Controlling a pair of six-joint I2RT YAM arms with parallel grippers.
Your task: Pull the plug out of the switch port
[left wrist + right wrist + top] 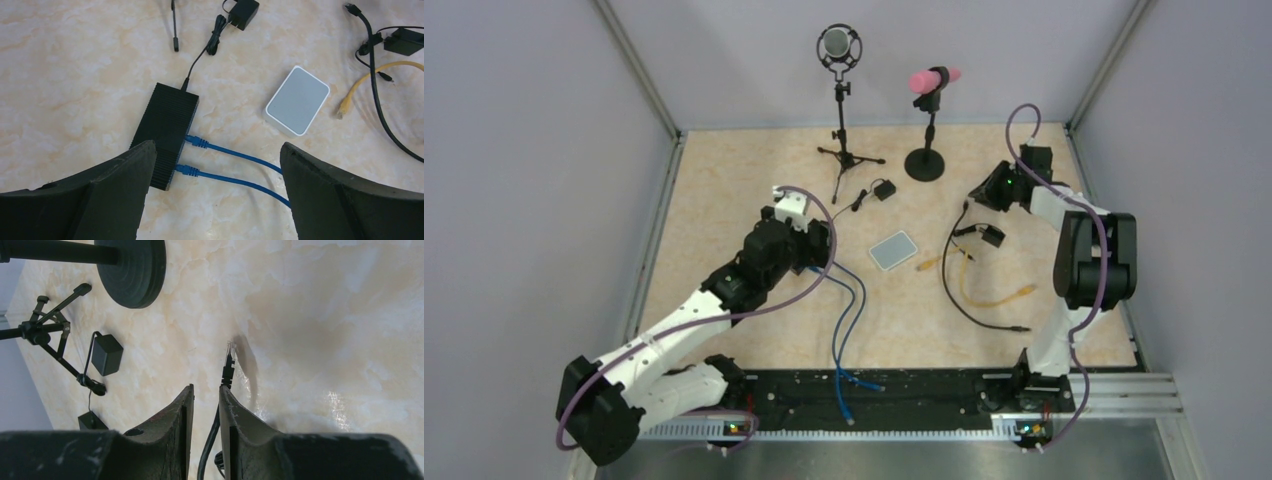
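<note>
The left tool (217, 150) is spread wide apart and holds nothing. It hangs above the marbled worktop (75, 75). Just beyond its fingers (120, 190) the black ribbed switch (167, 125) lies flat, its near corner hidden behind the left finger. Both plugs are seated side by side in the switch's right-hand face as the left wrist camera sees it: the upper blue plug (196, 142) and the lower blue plug (187, 171). Their blue cables (240, 155) run off together beneath the right finger. A thin power lead (197, 60) leaves the switch's far end and runs to a black adapter (245, 12). To the right of the switch, apart from it, sits a small white box (298, 100). Further right, a yellow cable (345, 104) has its end lying loose.

The right tool (206, 390), well away on the other side of the worktop, has its fingers a narrow gap apart. A black cable (210, 440) runs up through that gap without filling it. Whether either finger touches the cable cannot be told. Its clear plug (230, 347) lies free on the worktop just past the fingertips. Beyond are a stand's round base (132, 270) and tripod legs (55, 305).
</note>
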